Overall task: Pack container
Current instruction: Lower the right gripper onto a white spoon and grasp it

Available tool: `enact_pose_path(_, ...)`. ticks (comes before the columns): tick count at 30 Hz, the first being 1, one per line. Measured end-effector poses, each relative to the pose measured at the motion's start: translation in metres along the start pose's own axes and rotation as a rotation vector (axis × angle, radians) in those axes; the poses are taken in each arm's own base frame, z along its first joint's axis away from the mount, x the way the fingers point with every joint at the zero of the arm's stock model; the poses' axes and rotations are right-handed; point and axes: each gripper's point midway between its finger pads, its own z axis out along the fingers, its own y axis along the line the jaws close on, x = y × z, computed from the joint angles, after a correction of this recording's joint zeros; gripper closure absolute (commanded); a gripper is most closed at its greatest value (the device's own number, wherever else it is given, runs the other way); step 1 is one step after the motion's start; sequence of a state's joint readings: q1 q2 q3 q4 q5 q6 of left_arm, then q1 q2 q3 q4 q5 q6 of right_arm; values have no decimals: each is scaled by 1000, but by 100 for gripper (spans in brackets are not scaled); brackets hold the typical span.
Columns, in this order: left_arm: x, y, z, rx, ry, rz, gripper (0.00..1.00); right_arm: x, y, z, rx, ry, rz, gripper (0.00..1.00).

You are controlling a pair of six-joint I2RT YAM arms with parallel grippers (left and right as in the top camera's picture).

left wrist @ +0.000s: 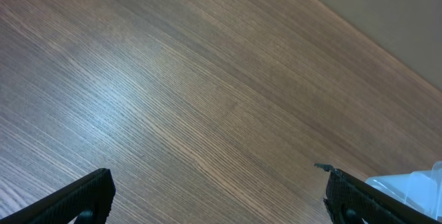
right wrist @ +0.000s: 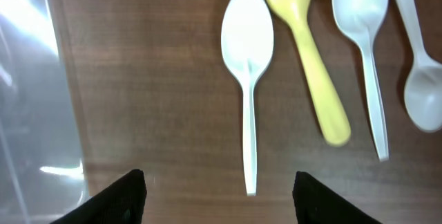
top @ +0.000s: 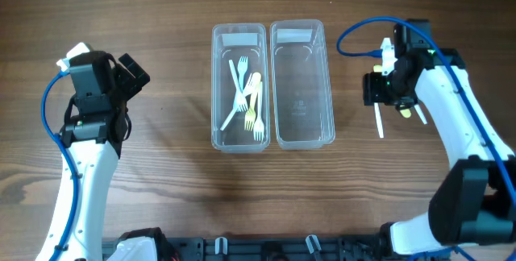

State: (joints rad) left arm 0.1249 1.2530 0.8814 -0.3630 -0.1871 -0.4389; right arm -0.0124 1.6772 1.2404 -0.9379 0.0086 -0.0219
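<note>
Two clear plastic containers stand side by side mid-table. The left container (top: 239, 39) holds several white and yellow forks (top: 248, 100). The right container (top: 302, 136) looks empty; its wall shows in the right wrist view (right wrist: 31, 106). My right gripper (right wrist: 217, 196) is open and hovers over loose spoons right of the containers: a white spoon (right wrist: 247, 58) lies between its fingers, with a yellow spoon (right wrist: 311, 65) and two more white spoons (right wrist: 362, 37) beside it. Overhead, a white spoon handle (top: 378, 122) sticks out below the gripper. My left gripper (left wrist: 217, 196) is open and empty over bare wood at far left.
The wooden table (top: 161, 172) runs to its far edge in the left wrist view (left wrist: 373, 37). A corner of a clear container (left wrist: 414, 186) shows at the left wrist view's lower right. Blue cables loop by both arms.
</note>
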Motion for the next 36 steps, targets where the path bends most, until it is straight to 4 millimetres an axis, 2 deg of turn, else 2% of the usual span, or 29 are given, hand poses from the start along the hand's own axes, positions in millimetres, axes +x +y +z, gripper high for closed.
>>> enact_pose_path(5,0,0,0,0,0,0,0,-4,0,14,0,8,0,32)
enact_pose_path(8,0,0,0,0,0,0,0,-5,0,23,0,19,-4,36)
enact_pose_path(17,0,0,0,0,0,0,0,6,-2,52,3,55,-10,38)
enact_pose_path(20,0,0,0,0,0,0,0,6,-8,54,6,51,8,36)
enact_pose_path(21,0,0,0,0,0,0,0,6,-19,55,12,47,35,32)
enact_pose_path(28,0,0,0,0,0,0,0,4,-37,56,24,32,64,33)
enact_pose_path(36,0,0,0,0,0,0,0,6,-33,68,0,2,37,34)
